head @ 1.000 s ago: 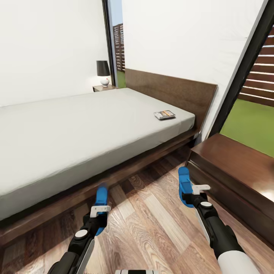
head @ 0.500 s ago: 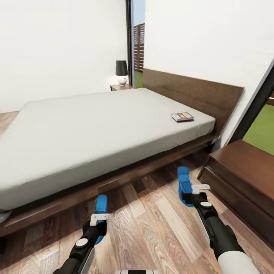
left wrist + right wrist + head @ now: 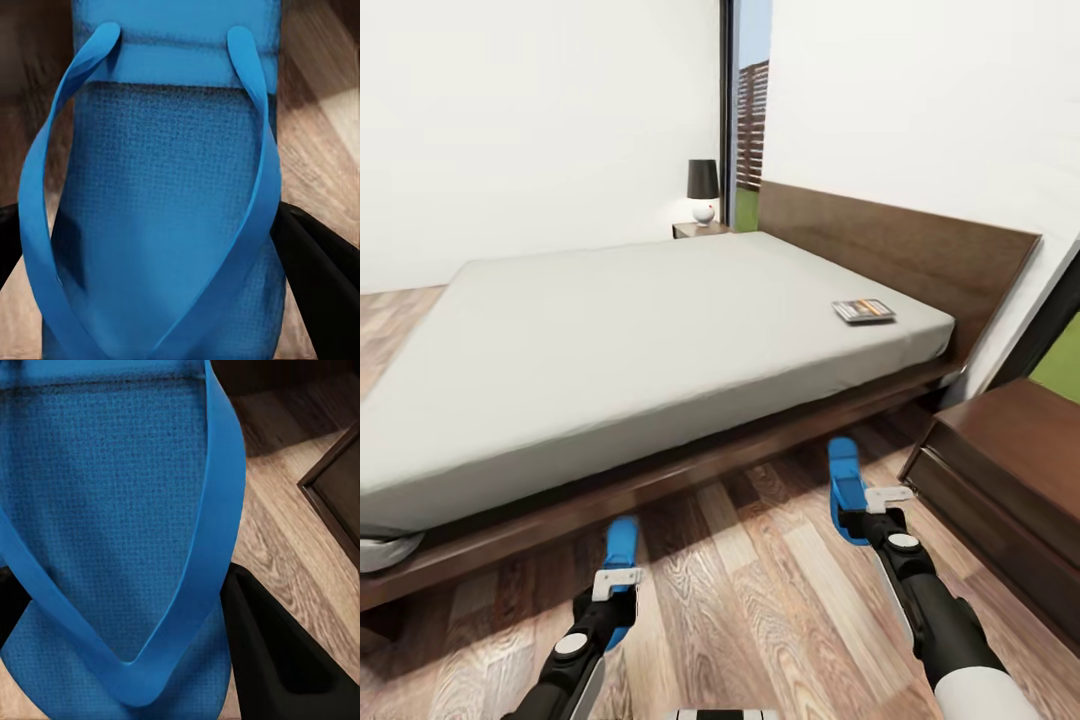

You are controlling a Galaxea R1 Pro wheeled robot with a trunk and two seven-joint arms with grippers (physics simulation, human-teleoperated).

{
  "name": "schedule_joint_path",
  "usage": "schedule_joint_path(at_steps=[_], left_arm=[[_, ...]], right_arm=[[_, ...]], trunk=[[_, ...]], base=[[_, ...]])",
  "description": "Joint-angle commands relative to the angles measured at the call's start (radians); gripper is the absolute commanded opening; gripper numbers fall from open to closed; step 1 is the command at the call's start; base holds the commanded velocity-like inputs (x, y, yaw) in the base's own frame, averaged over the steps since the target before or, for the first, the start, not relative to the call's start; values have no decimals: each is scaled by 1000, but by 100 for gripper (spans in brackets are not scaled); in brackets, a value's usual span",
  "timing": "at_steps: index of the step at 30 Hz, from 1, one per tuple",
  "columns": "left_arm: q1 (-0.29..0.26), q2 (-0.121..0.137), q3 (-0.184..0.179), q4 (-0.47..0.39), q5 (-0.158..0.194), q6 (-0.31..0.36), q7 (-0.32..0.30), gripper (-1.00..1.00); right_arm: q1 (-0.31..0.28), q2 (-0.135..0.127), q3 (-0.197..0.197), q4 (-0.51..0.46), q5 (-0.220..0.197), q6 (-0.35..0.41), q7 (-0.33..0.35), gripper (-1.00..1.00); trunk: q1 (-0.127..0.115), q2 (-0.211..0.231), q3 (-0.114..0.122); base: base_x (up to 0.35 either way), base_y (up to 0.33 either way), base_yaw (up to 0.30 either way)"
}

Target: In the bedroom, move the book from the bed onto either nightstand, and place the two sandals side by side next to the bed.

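Wood-plank floor (image 3: 760,590) beside the bed (image 3: 610,330): sandals (image 3: 622,545) pinched in left gripper (image 3: 618,585) and right gripper (image 3: 860,505) are best lowered level, parallel, soles down.

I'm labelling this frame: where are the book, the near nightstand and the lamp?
book (image 3: 864,311), head view, middle of its cover.
near nightstand (image 3: 1028,452), head view, bare top surface.
lamp (image 3: 703,180), head view, its dark shade.

Each gripper's black jaws clamp a bright blue sandal, the left sandal (image 3: 622,545) and the right sandal (image 3: 846,487), their footbeds finely woven in texture with smooth blue straps. Beyond the jaws lies brown wood-plank floor (image 3: 760,600), a pale grey mattress (image 3: 610,340) on a dark brown frame (image 3: 660,480). The book (image 3: 864,311) shows dark grey with an orange band; the nightstand (image 3: 1010,480) is glossy dark brown.
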Motion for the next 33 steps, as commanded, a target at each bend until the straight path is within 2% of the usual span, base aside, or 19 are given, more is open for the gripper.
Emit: schedule_joint_path(at_steps=[1, 6, 11, 17, 19, 20, 22, 24, 26, 27, 29, 33], left_arm=[[-1, 0, -3, 7, 4, 5, 7, -100], [-1, 1, -3, 21, 3, 0, 7, -100], [-1, 11, 3, 59, 4, -39, 7, -100], [-1, 27, 47, 95, 5, -66, 6, -100], [-1, 28, 52, 97, 6, -67, 6, -100], [-1, 31, 54, 98, 6, -68, 6, -100], [-1, 33, 55, 98, 5, -68, 6, -100], [-1, 34, 56, 98, 5, -69, 6, -100], [-1, 34, 56, 98, 4, -69, 6, -100], [-1, 36, 56, 98, 4, -69, 6, -100], [-1, 39, 56, 98, 4, -69, 6, -100], [-1, 41, 56, 98, 3, -69, 6, -100]], right_arm=[[4, 0, 1, -10, 8, 8, -1, -100], [21, 0, 1, -27, 7, 6, 0, -100], [101, 0, 1, -47, 13, -42, 1, -100], [215, -7, -2, 1, 15, -219, 5, -100], [231, -11, -4, 60, 13, -280, 29, -100], [236, -13, -5, 123, 15, -333, 46, -100], [238, -16, -5, 159, 16, -363, 51, -100], [238, -33, -5, 194, 18, -385, 55, -100], [239, -60, -5, 226, 20, -396, 61, -100], [239, -87, -5, 244, 20, -407, 75, -100], [239, -117, -6, 272, 16, -445, 96, -100], [239, -161, -7, 332, 10, -503, 108, -100]], trunk=[[0, 0, 0], [0, 0, 3], [0, 0, 7], [0, 0, 11], [0, 0, 13], [0, 0, 13], [0, 0, 15], [0, 0, 16], [0, 0, 18], [0, 0, 19], [0, 0, 20], [0, 0, 23]], base=[[0, 0, 238], [0, 0, 250], [0, 0, 255], [0, 0, 255], [0, 0, 255], [0, 0, 256], [0, 0, 256], [0, 0, 256], [0, 0, 256], [0, 0, 256], [0, 0, 256], [0, 0, 255]])
